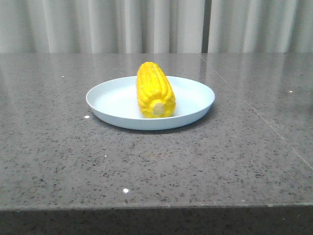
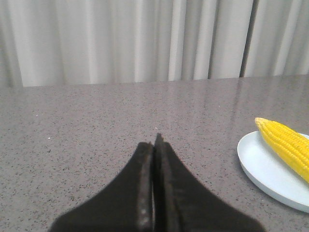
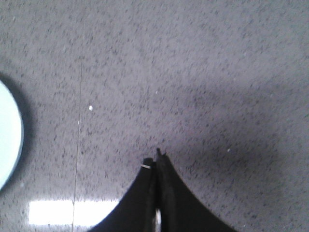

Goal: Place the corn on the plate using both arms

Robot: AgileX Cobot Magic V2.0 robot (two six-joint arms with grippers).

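The yellow corn (image 1: 155,90) lies on the pale blue plate (image 1: 112,100) at the middle of the table, its pale stub end toward the camera. Only a dark bit of my right arm shows at the right edge of the front view. In the left wrist view my left gripper (image 2: 154,142) is shut and empty over bare table, with the plate (image 2: 260,166) and the corn (image 2: 287,145) off to one side. In the right wrist view my right gripper (image 3: 155,158) is shut and empty above the tabletop, and only the plate's rim (image 3: 14,140) shows at the picture's edge.
The grey speckled stone table (image 1: 220,161) has a seam line (image 1: 254,115) running across its right part. Pale curtains (image 1: 146,24) hang behind the table's far edge. The front edge (image 1: 156,208) is near the camera.
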